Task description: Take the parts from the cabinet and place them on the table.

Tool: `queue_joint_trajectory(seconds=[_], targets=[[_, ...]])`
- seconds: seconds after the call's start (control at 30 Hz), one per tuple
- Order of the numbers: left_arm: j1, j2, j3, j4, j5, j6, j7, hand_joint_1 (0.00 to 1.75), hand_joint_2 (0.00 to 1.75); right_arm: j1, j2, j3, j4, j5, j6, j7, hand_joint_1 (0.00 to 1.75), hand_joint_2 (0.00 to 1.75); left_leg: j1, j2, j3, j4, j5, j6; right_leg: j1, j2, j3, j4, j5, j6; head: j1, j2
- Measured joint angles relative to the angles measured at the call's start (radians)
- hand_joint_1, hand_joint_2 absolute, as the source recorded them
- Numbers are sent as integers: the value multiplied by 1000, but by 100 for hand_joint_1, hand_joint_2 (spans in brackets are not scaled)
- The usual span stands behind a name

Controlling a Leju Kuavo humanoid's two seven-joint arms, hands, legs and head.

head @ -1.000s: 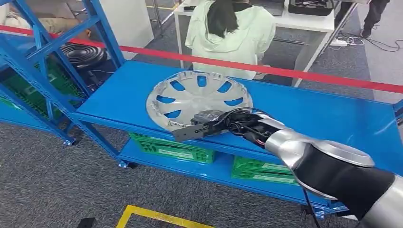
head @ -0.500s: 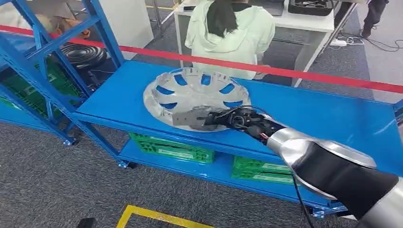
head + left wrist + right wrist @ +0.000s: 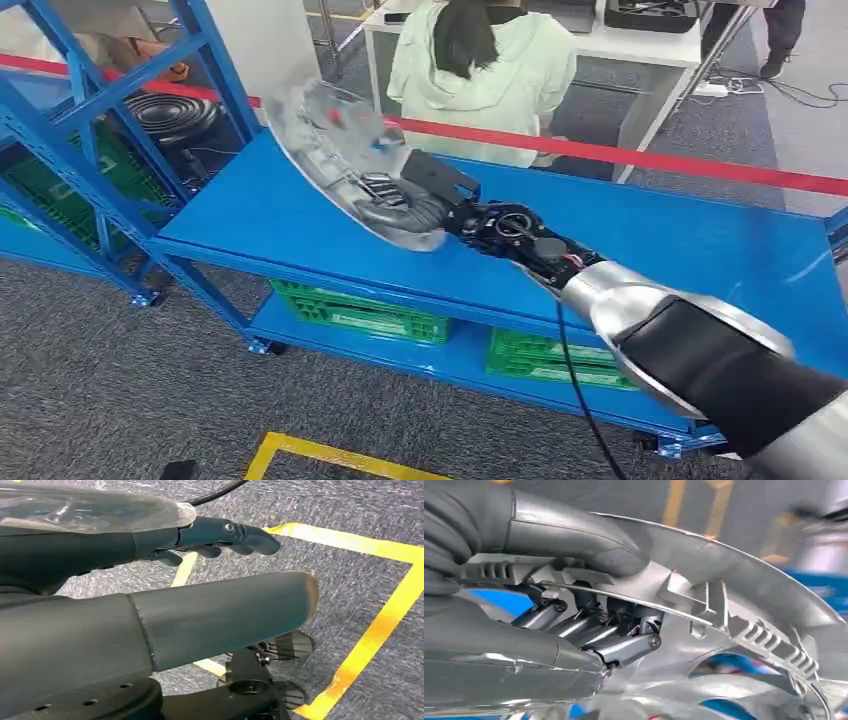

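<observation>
— Blue shelving (image 3: 260, 215) across the middle, grey carpet (image 3: 100, 400) below, red barrier tape (image 3: 640, 155) stretched behind. Beyond that, a person in a pale green top (image 3: 490, 70) with back turned, at a white table (image 3: 650, 45).

— And the part?

— Silver hubcap (image 3: 340, 150), tilted steeply, blurred, far edge raised toward the tape, near edge close above the shelf top. Gripped at its near rim by the right hand (image 3: 425, 195).

— Closer detail anywhere?

— Right wrist view: thick grey thumb (image 3: 574, 535) pressed on one face of the rim, darker fingers (image 3: 624, 647) hooked behind it, ribs and clips of the hubcap's (image 3: 734, 605) back side plain.

— Other hand?

— Left hand (image 3: 175, 570) hanging over carpet (image 3: 350, 570) with yellow floor tape (image 3: 375, 635). Holding nothing, fingers (image 3: 240, 532) stretched out, apart from the thumb.

— Lower shelf?

— Green crates (image 3: 360, 312) underneath, black ribbed part (image 3: 175, 112) far left.
</observation>
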Motion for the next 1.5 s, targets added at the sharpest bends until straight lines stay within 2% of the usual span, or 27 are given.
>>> queue_joint_trajectory(seconds=[0.27,0.4,0.73,0.97,1.2,1.37,1.4,1.5], targets=[[5,0,0,0,3,3,-5,0,0,43,22,-34,-155,-57,13,-35,175,175,0,-2,-2,0,0,0,0,-3,-1,0,-1,0,0,0],[5,0,0,0,1,5,-4,0,0,71,22,-62,-229,-101,47,-58,175,175,0,-1,-2,0,0,0,-1,-1,-2,0,0,0,2,0],[5,0,0,0,-10,6,6,0,0,162,24,-113,-435,-246,183,-47,175,175,0,-1,-2,0,0,0,0,-1,-2,0,0,0,1,0],[4,0,0,0,-11,8,7,0,0,198,24,-128,-519,-259,198,-42,175,175,0,-1,-2,0,0,0,0,-1,-3,0,0,0,1,0],[0,0,0,0,-12,8,8,0,0,259,39,-127,-597,-338,289,-14,175,175,0,-1,-2,0,0,0,0,-1,-2,0,-1,0,1,0],[-3,-2,0,0,1,0,-10,0,0,329,55,-98,-657,-356,312,10,175,175,0,-1,-3,0,-1,-1,0,-1,-3,0,-1,0,1,0],[-3,-3,0,0,6,0,-19,0,175,343,58,-89,-669,-357,317,16,175,175,0,-1,-3,-1,-1,-1,0,-1,-3,0,-1,0,1,0],[-3,-5,1,0,29,14,-48,0,175,392,64,-55,-700,-346,324,31,175,175,0,-1,-3,-1,-1,-1,0,-1,-3,0,-1,0,0,0]])
